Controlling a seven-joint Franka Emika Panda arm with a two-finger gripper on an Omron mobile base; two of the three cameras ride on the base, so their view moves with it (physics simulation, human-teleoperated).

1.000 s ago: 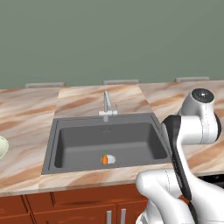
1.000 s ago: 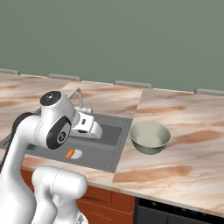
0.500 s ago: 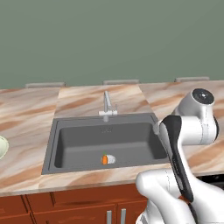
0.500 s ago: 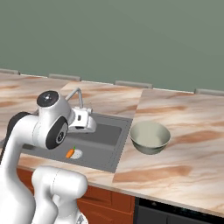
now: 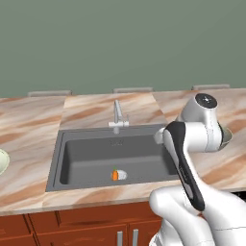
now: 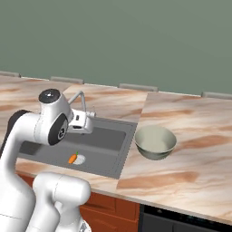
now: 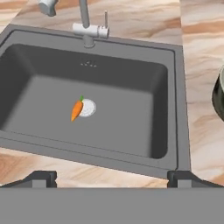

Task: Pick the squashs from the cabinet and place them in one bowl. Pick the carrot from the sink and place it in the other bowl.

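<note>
A small orange carrot (image 7: pixel 77 109) lies on the floor of the dark grey sink (image 7: pixel 131 83), right beside the round drain (image 7: pixel 88 107). The carrot (image 5: pixel 114 175) sits near the basin's front wall, and it shows again as the carrot (image 6: pixel 72 158) in the right base view. My gripper (image 7: pixel 112 178) hovers above the sink's front edge, open, its fingertips (image 7: pixel 40 178) wide apart with nothing between them. The greyish bowl (image 6: pixel 155 142) stands on the counter right of the sink. The pale green-cream bowl (image 5: pixel 2 161) peeks in at the far left. The squashs and the cabinet are out of view.
A slim silver tap (image 5: pixel 117 115) stands at the sink's back rim. Marble counter (image 6: pixel 190 154) runs on both sides of the basin, with a grey-green wall behind. Red-brown drawers (image 5: pixel 86 226) sit below. My arm (image 5: pixel 192 144) hides part of the sink's right side.
The arm has turned a little and the hand has drifted slightly left above the sink. The carrot and the bowls have stayed put.
</note>
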